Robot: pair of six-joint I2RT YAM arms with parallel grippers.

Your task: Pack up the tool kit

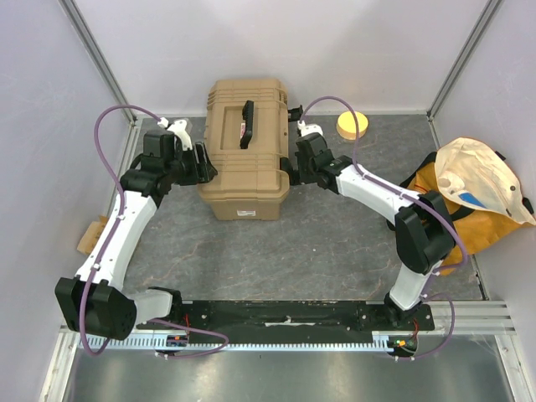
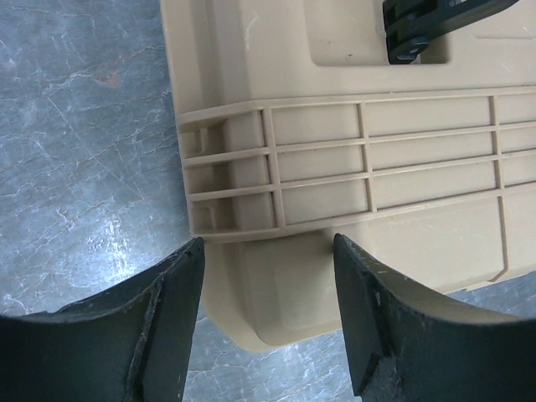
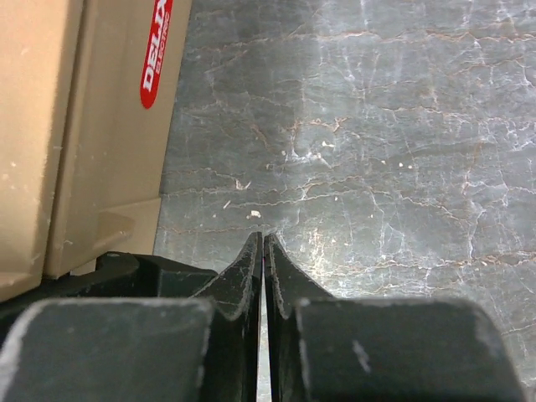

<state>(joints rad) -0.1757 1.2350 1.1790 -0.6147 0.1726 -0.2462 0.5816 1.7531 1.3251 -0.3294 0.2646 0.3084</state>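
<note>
Your closed toolbox (image 1: 243, 180) lies front to back between both arms: the left gripper (image 2: 266, 251) has its jaws apart astride a lid corner (the nearer hold), while the right gripper (image 3: 264, 247), pinched together on nothing, sits just beside the right wall, perhaps touching.

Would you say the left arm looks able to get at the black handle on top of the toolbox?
Probably yes: the handle lies uncovered on the closed toolbox lid, and the left tool, open, sits at the box's left edge.
</note>
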